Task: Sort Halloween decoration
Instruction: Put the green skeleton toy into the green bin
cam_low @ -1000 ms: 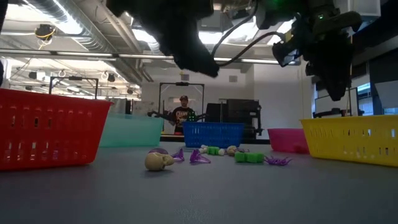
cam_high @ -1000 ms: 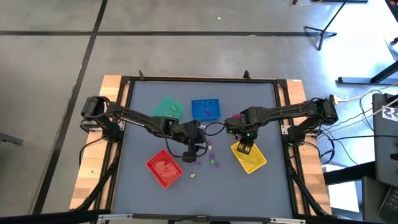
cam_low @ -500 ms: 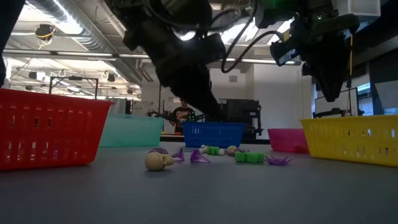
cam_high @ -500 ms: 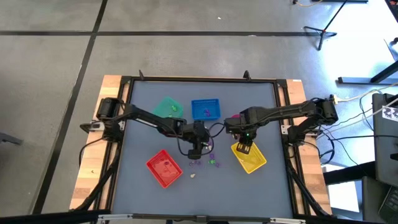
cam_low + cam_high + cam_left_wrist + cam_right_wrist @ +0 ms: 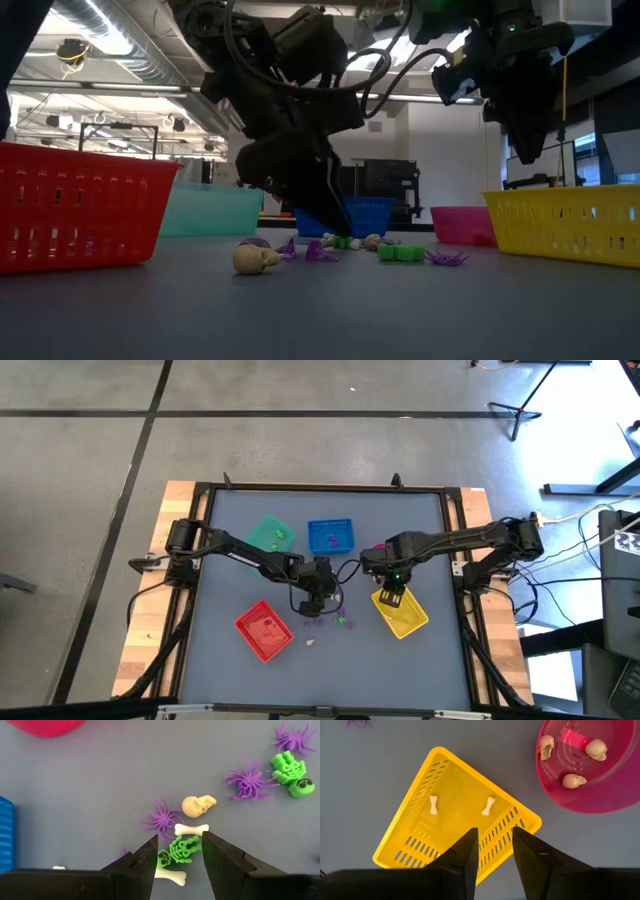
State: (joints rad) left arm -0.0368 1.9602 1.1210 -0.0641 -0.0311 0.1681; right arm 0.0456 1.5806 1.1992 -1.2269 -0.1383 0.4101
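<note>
Left arm: reaches from the table's left edge toward the middle, wrist bent down over the loose trinkets.
Left gripper: low over the grey table, fingers parted, holding nothing; a green skeleton lies on the table in the gap between them.
Right arm: stretches in from the right edge, its gripper hanging above the yellow tray.
Right gripper: fingers apart, empty, poised over the far rim of the yellow tray.
Trinkets under the left wrist: two green skeletons, the second off to one side; three clear purple spiders, one just beside the skull, one near the second skeleton, one at the picture's edge; one cream skull; two white bones, one touching the nearer skeleton, one partly behind a finger.
Trinket pile: on the bare table between the red tray and the yellow tray.
Yellow tray contents: two white bones.
Pink bowl: three cream skulls and a pink piece I cannot identify.
Trays: four, red, yellow, green and blue; the green and blue sit side by side at the far side.
Background: a person stands beyond the table.
</note>
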